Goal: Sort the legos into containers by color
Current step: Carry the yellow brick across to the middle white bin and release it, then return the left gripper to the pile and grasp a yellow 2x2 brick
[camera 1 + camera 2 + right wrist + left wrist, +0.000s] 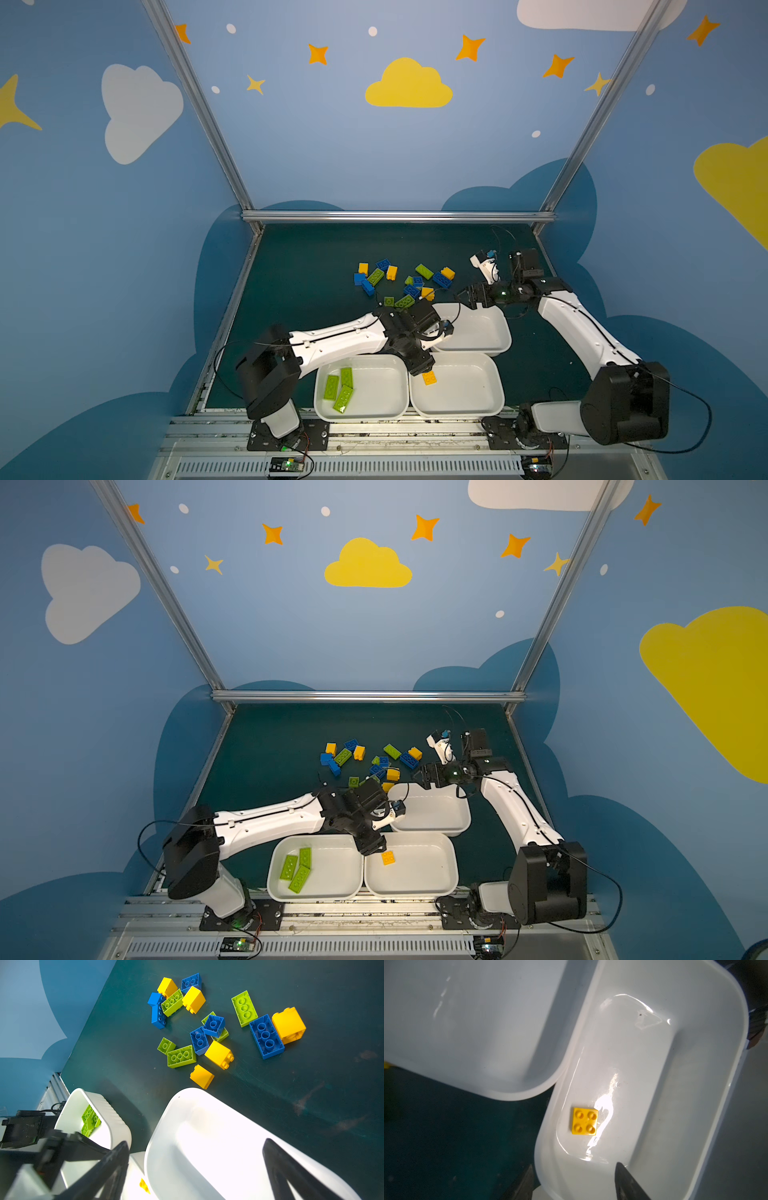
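Observation:
Loose legos (403, 280) (207, 1028), blue, lime-green and yellow, lie scattered on the dark mat behind three white containers. The front left container (382, 386) holds three green bricks (338, 388) (297, 868). One yellow brick (429, 377) (584, 1121) lies studs up in the front right container (465, 386). My left gripper (422, 370) (574, 1164) hangs open just above that container's left rim, apart from the brick. The back container (478, 332) is empty. Over its far corner my right gripper (467, 297) (196, 1141) stands open, holding nothing.
The left forearm (340, 338) stretches across above the front left container. An aluminium rail (399, 216) bounds the mat at the back, and blue walls close both sides. Both arm bases (286, 436) sit on the front rails, with loose cables nearby.

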You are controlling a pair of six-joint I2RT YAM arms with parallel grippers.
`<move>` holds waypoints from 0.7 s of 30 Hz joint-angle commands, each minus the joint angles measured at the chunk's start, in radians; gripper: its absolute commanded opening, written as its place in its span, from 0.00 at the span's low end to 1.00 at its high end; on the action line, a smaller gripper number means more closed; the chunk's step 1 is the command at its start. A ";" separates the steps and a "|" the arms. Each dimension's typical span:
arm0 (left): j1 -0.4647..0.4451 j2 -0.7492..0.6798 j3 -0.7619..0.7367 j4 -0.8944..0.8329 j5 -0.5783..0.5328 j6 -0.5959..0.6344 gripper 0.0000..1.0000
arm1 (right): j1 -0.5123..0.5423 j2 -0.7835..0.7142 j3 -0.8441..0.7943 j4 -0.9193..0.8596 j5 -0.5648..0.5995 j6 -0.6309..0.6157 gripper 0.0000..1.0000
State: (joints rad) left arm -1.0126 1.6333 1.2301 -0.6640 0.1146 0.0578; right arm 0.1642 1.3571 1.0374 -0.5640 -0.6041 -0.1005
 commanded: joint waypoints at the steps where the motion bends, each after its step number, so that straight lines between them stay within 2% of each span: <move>1: 0.082 -0.070 0.048 -0.085 -0.077 -0.023 0.64 | -0.006 -0.021 -0.005 0.016 -0.014 0.018 0.99; 4: 0.218 -0.069 0.066 -0.092 -0.107 -0.042 0.65 | -0.005 -0.012 0.001 0.035 -0.034 0.038 0.99; 10: 0.445 0.019 0.138 -0.069 -0.210 -0.050 0.65 | 0.000 -0.006 0.017 0.056 -0.042 0.059 0.99; 16: 0.595 0.127 0.182 -0.028 -0.228 -0.124 0.66 | 0.006 0.002 0.020 0.057 -0.037 0.063 0.99; 21: 0.655 0.219 0.231 0.040 -0.221 -0.239 0.67 | 0.011 0.018 0.013 0.066 -0.036 0.067 0.99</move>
State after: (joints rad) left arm -0.3733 1.8210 1.4174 -0.6716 -0.1062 -0.0990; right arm 0.1677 1.3609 1.0382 -0.5125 -0.6296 -0.0399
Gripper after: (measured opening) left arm 0.665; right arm 0.985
